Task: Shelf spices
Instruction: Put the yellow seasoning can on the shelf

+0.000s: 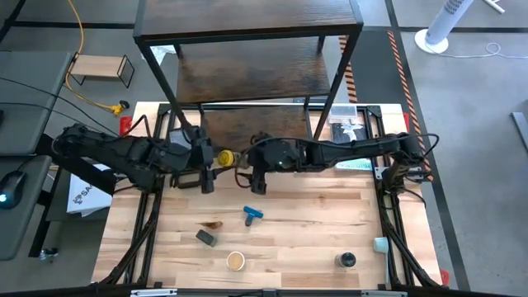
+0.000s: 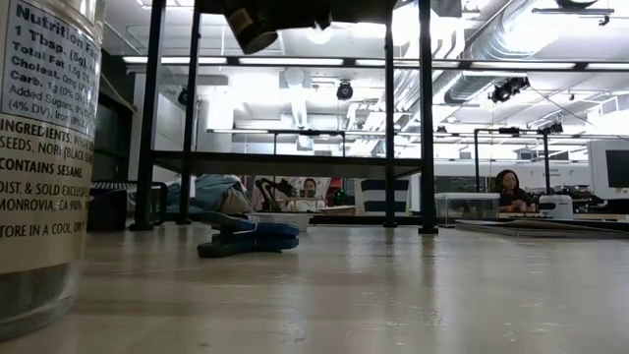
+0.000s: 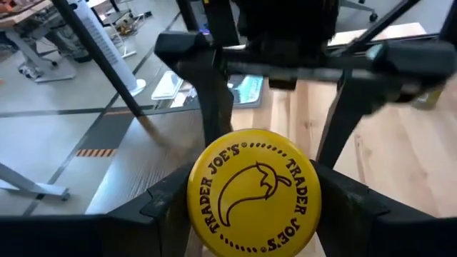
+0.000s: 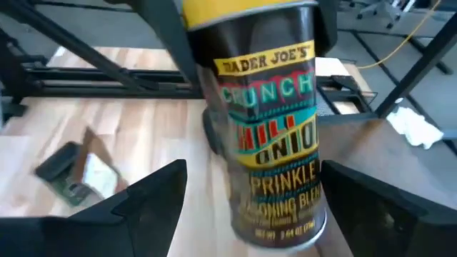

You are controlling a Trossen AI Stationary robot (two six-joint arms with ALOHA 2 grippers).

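The yellow-lidded jar (image 1: 226, 157) hangs above the table, just in front of the shelf's (image 1: 247, 49) lowest board. My left gripper (image 1: 211, 162) comes from the table's left and is shut on the jar (image 3: 253, 200). My right gripper (image 1: 252, 172) comes from the right and is open. Its fingers (image 4: 150, 203) stand on either side of the jar's bottom end (image 4: 278, 214), with a gap showing on only one side. On the table nearer the front lie the reddish-brown packet (image 1: 213, 223), the dark grey box (image 1: 205, 238), the tan-lidded jar (image 1: 236, 261) and the black-lidded jar (image 1: 346, 261). My left gripper pinches the jar at its lid end between the two fingers, one on each side of the yellow lid's rim (image 3: 196, 196). The fingers come roughly level from the table's left and lie along the jar. The jar is lifted clear, its lid facing back toward my left wrist.
A blue T-shaped piece (image 1: 252, 215) lies mid-table and also shows in the low view (image 2: 246, 236). The shelf's black frame posts (image 2: 428, 118) stand at the table's far side. A flat pack (image 1: 351, 132) lies at the far right. A small light-wood rack (image 1: 101, 68) sits off the table, far left.
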